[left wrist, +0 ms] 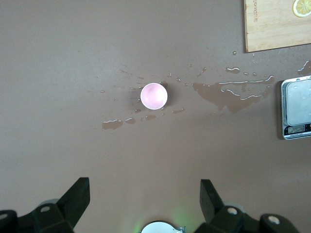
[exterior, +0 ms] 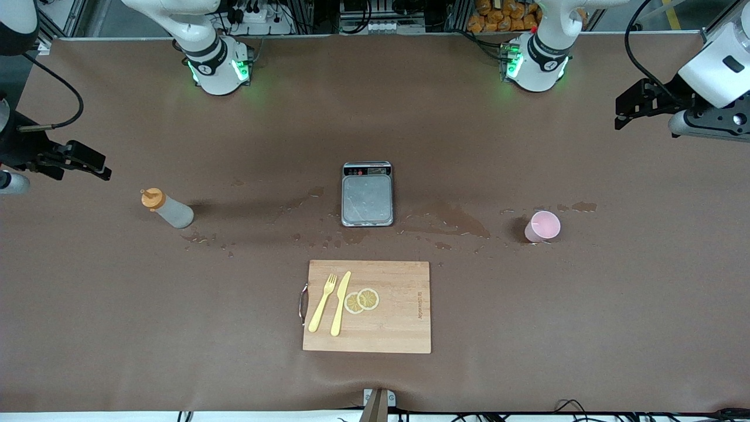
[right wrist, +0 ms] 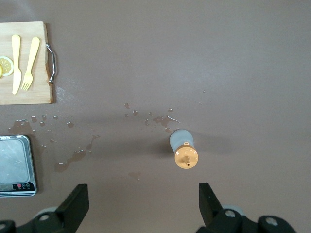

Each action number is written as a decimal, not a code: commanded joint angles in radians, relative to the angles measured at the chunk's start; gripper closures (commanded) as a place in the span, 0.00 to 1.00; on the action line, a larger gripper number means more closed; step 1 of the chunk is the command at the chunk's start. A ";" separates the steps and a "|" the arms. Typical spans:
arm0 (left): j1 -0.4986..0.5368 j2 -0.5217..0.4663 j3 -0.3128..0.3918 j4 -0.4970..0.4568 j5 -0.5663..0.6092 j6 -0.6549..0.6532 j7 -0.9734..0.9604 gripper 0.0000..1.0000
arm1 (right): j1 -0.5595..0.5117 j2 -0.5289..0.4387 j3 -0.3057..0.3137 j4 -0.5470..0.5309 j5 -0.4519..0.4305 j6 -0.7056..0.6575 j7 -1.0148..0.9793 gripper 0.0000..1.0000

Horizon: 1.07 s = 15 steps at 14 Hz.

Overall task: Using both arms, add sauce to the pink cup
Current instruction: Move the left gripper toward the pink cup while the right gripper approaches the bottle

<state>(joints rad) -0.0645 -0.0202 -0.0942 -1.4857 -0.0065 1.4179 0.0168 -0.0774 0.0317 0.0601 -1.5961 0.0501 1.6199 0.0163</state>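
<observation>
On the worktop (exterior: 117, 328), the sauce (exterior: 167, 209) stands upright toward the right arm's end and the cup (exterior: 542, 226) toward the left arm's end, well apart, with spilled liquid between. Right pincer (right wrist: 141, 204) and left pincer (left wrist: 143, 196) both hover wide open, holding nothing (each high above its item). Recommended: descend square, grip the grey-white bottle mid-body below its orange cap; take the pale-pink cup gently by the wall.

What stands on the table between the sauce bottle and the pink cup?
Between the sauce bottle and the pink cup stands a small scale, amid wet patches, in the front view.
</observation>
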 commanded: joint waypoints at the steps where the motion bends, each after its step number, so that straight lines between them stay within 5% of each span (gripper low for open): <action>1: -0.006 -0.009 0.004 0.010 0.023 -0.011 0.021 0.00 | 0.004 -0.024 0.004 -0.019 -0.022 0.008 -0.007 0.00; 11: 0.011 -0.003 0.005 -0.007 0.014 -0.014 0.006 0.00 | -0.005 -0.009 0.000 -0.004 -0.024 0.005 -0.003 0.00; 15: 0.011 -0.003 0.005 -0.014 0.013 -0.013 0.006 0.00 | -0.133 0.057 -0.005 -0.002 -0.010 0.009 -0.006 0.00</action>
<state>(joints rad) -0.0533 -0.0192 -0.0879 -1.4957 -0.0050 1.4149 0.0180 -0.1477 0.0520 0.0482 -1.5999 0.0336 1.6215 0.0167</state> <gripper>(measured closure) 0.000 0.000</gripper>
